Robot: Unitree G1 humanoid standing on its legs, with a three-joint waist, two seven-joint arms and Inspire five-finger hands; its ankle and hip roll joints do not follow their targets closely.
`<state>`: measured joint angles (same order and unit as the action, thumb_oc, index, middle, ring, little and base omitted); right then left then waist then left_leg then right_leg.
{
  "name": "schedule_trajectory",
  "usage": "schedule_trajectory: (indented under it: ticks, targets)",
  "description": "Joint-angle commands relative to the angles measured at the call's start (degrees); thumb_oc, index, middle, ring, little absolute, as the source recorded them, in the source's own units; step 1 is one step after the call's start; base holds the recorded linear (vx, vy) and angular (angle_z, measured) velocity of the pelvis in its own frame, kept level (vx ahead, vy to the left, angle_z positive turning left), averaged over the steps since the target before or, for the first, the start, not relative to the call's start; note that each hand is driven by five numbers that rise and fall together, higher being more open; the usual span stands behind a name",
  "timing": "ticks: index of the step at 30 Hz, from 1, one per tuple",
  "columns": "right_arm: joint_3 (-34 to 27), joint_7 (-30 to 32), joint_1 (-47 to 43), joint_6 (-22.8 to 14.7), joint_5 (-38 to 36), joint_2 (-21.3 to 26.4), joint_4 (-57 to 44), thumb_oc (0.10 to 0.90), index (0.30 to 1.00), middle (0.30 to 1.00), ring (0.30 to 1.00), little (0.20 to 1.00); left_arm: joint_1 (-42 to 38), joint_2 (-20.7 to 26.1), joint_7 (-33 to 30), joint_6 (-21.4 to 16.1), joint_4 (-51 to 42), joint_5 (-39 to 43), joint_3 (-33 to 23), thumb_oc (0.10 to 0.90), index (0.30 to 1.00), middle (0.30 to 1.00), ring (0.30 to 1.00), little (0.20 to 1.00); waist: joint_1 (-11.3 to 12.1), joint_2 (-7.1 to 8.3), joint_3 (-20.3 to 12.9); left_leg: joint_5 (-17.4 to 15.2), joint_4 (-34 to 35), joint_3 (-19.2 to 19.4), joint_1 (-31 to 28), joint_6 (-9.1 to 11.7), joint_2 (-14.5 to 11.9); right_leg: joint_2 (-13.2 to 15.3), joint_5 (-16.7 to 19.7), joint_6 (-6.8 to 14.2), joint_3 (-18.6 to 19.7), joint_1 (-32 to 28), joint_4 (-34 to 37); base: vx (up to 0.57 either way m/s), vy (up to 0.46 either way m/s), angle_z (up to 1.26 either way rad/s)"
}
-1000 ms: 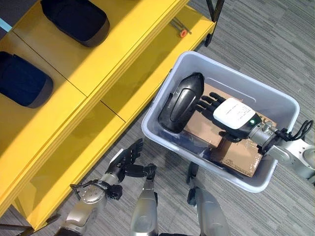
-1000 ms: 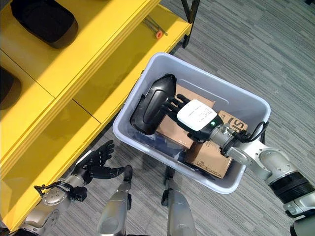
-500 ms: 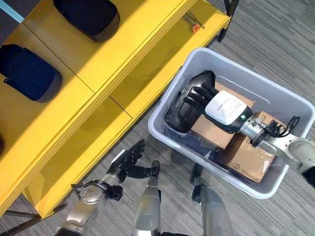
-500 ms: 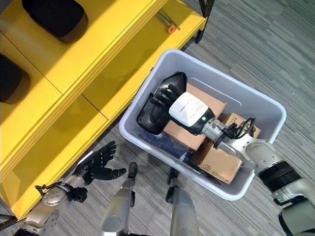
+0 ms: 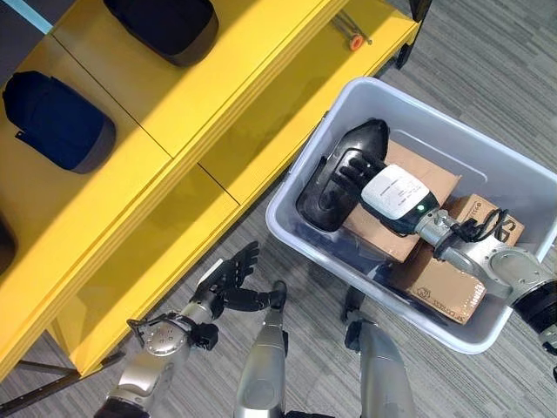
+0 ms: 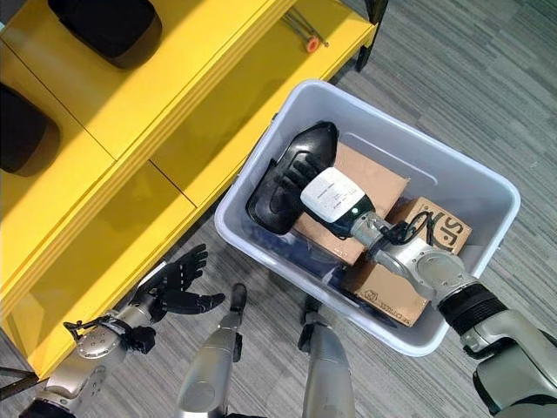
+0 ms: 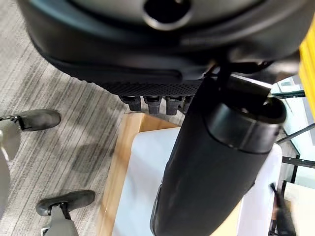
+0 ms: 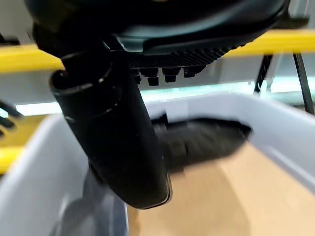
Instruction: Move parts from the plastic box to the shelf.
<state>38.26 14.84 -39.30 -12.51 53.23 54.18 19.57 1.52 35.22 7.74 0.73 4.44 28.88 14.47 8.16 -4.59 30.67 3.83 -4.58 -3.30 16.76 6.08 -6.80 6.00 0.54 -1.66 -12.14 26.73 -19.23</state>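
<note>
1. Grey plastic box [image 5: 509, 326] on striped carpet, just beside the yellow shelf [image 5: 183, 131]; inside it one black moulded part [image 5: 335, 178] leaning against the box wall nearest the shelf, resting partly on a cardboard carton [image 5: 409, 187].
2. Right hand [image 5: 361, 170] reaches into the box, dark fingers [image 5: 348, 165] laid over the upper face of the black part; from the head views they look curved onto it, but whether they close round it I cannot tell; the wrist view shows the thumb beside the part, no clear grip.
3. Left hand [image 5: 228, 280] hangs low by the shelf's front edge, fingers spread and relaxed, holding nothing.
4. Risks, as I judge them: the part is smooth and rounded; a hold from the top face alone could slip on lifting; the part could also catch the box wall it leans on and drag the box; the carton beneath may shift if pressed.
5. Counts: one black part in the box; two cartons seen in the box, the second [image 5: 444, 287] nearer the robot; three dark parts already on the shelf, namely one [image 5: 165, 26] at the far end, one [image 5: 57, 122] in the middle, one [image 5: 4, 244] barely showing at the frame edge; one small orange-tipped tool [image 5: 351, 35] on the lower tier.
</note>
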Motion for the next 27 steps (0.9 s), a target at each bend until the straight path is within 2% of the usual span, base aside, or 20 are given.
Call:
schedule_trajectory:
  ticks: [1, 3, 8, 12, 13, 17, 21, 24, 25, 27]
  targets:
    - [-1.12, 4.01, -4.85, 1.91, -5.26, 2.52, -5.06, 0.900, 1.000, 1.000, 1.000, 1.000, 2.16, 2.24, 0.40, -2.36, -5.93, 0.03, 0.07, 0.900, 1.000, 1.000, 1.000, 1.000, -0.72, -2.57, -0.87, 5.49, 2.30, 0.93, 3.13, -2.34, -0.54, 0.76, -12.66, 1.71, 1.02, -4.90, -10.69, 0.00, 0.000, 0.00]
    - [-2.25, 6.07, -3.81, 2.02, -7.11, 1.87, -4.78, 0.900, 1.000, 1.000, 1.000, 1.000, 2.38, 2.24, 0.66, -2.35, -6.13, 0.21, 0.20, 0.900, 1.000, 1.000, 1.000, 1.000, -0.91, -2.64, -0.87, 5.46, 2.23, 0.93, 3.49, -2.31, -0.59, 0.74, -12.95, 1.68, 1.18, -4.31, -11.28, 0.00, 0.000, 0.00]
    - [-3.34, 4.59, -2.70, 1.18, -5.80, 0.82, -4.92, 0.900, 1.000, 1.000, 1.000, 1.000, 2.18, 1.90, 0.58, -1.97, -6.33, 0.53, 0.56, 0.900, 1.000, 1.000, 1.000, 1.000, -1.27, -2.96, -0.87, 5.44, 2.13, 1.19, 3.95, -2.32, -0.61, 0.84, -13.63, 1.52, 1.50, -3.09, -12.68, 0.00, 0.001, -0.01]
    - [0.13, -4.95, -5.01, -3.86, -8.64, -0.02, -2.38, 0.900, 1.000, 1.000, 1.000, 1.000, 1.66, 2.13, 1.79, -2.14, -5.99, 0.44, 0.81, 0.900, 1.000, 1.000, 1.000, 1.000, -0.75, -3.07, -0.87, 5.51, 2.13, 1.19, 4.25, -2.25, -0.69, 0.96, -13.86, 1.41, 1.42, -2.74, -12.92, 0.00, 0.000, 0.00]
    - [0.84, -5.57, -5.35, -4.53, -8.59, -0.01, -2.13, 0.900, 1.000, 1.000, 1.000, 1.000, 1.61, 2.25, 2.14, -2.14, -5.98, 0.26, 0.79, 0.900, 1.000, 1.000, 1.000, 1.000, -0.64, -3.05, -0.87, 5.55, 2.10, 1.16, 4.34, -2.23, -0.72, 0.99, -13.91, 1.37, 1.33, -2.68, -13.01, 0.01, -0.058, 0.01]
    - [4.91, -2.56, -8.62, -3.38, -8.23, -0.36, 0.68, 0.900, 1.000, 1.000, 1.000, 1.000, 1.31, 3.14, 2.35, -2.19, -5.96, -0.07, 1.27, 0.900, 1.000, 1.000, 1.000, 1.000, 0.49, -2.75, -0.87, 5.57, 1.20, 0.69, 5.40, -2.41, -0.80, 1.08, -14.25, 1.22, 0.83, -1.96, -14.53, 0.02, -0.072, 0.05]
    - [7.37, -1.07, -10.95, -3.43, -3.44, -1.23, 3.17, 0.900, 1.000, 1.000, 1.000, 1.000, 1.24, 3.52, 2.31, -1.93, -6.04, -0.49, 1.40, 0.900, 1.000, 1.000, 1.000, 1.000, 1.60, -2.92, -0.87, 5.88, 0.77, -0.02, 6.79, -2.50, -0.66, 0.97, -14.96, 0.98, 0.29, -0.93, -16.25, 0.02, -0.073, 0.12]
    - [8.18, -0.23, -12.29, -1.88, -0.72, -1.95, 4.27, 0.900, 1.000, 1.000, 1.000, 1.000, 1.15, 3.81, 2.37, -1.87, -6.18, -0.74, 1.43, 0.900, 1.000, 1.000, 1.000, 1.000, 2.31, -3.00, -0.87, 5.87, 0.51, -0.56, 7.59, -2.68, -0.43, 0.90, -15.49, 0.91, 0.14, -0.22, -17.44, 0.01, -0.072, 0.09]
    - [8.70, -1.30, -12.81, 0.09, -0.12, -2.36, 5.12, 0.900, 1.000, 1.000, 1.000, 1.000, 1.11, 3.86, 2.09, -1.87, -6.18, -0.69, 1.34, 0.900, 1.000, 1.000, 1.000, 1.000, 2.83, -2.98, -0.87, 5.86, 0.03, -0.93, 8.58, -2.84, -0.26, 0.96, -15.94, 0.81, -0.03, 0.59, -18.60, 0.01, -0.076, 0.10]
    - [8.91, -2.00, -12.95, 0.73, -0.87, -2.50, 5.51, 0.900, 1.000, 1.000, 1.000, 1.000, 1.15, 3.87, 1.95, -1.80, -6.23, -0.51, 1.26, 0.900, 1.000, 1.000, 1.000, 1.000, 2.96, -2.98, -0.87, 5.87, -0.10, -1.03, 8.83, -2.90, -0.19, 0.95, -16.08, 0.73, -0.06, 0.79, -18.89, 0.01, -0.051, 0.12]
